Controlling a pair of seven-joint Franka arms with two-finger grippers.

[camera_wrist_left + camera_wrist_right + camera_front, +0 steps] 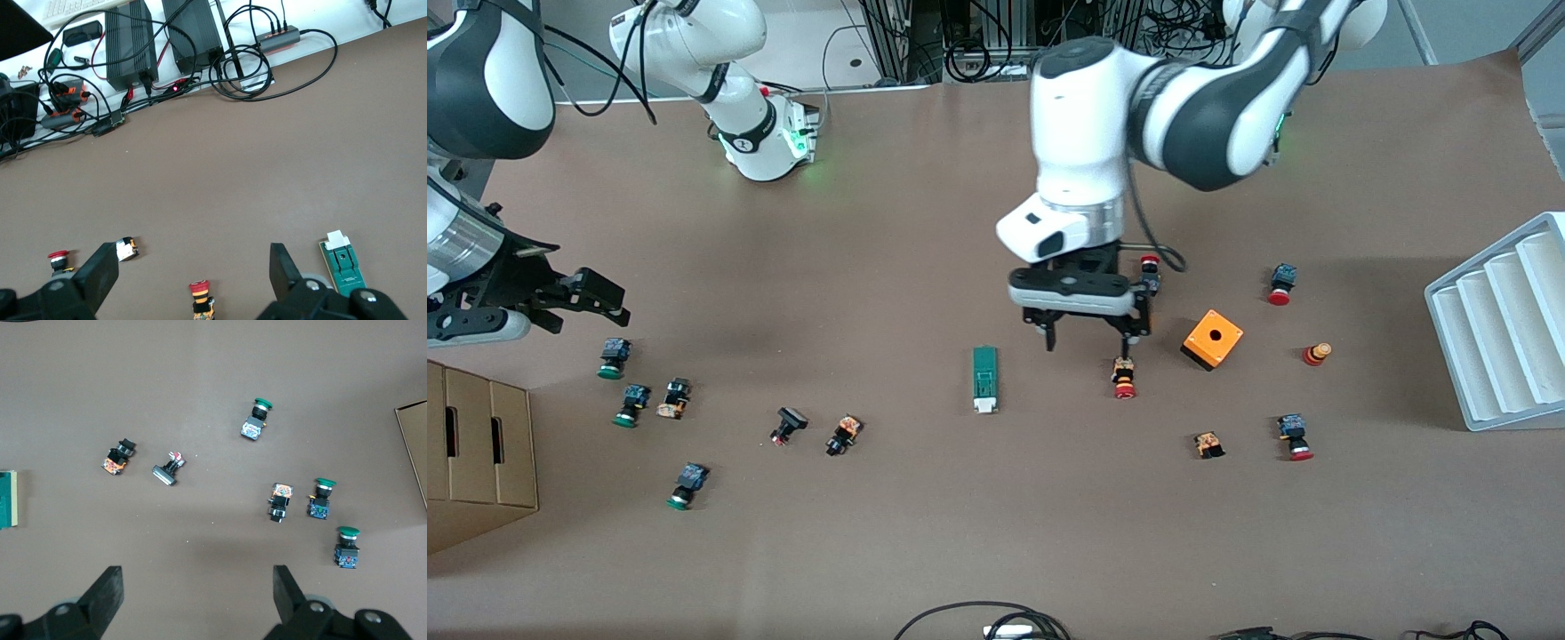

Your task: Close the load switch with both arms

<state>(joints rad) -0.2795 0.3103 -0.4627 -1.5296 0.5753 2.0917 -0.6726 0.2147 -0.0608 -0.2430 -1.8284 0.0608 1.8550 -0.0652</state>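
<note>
green load switch [984, 380] lies beside the open, empty left gripper [1086, 339]; a red-capped button [1125, 379] beneath is well clear. the right gripper [596, 298], open, waits.

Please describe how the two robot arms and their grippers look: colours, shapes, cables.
Both arms are glossy white with rounded shells and black joint bands. The left gripper is black, with two slim fingers under a white wrist block; a black cable runs beside it. The right gripper is black and angular.
</note>
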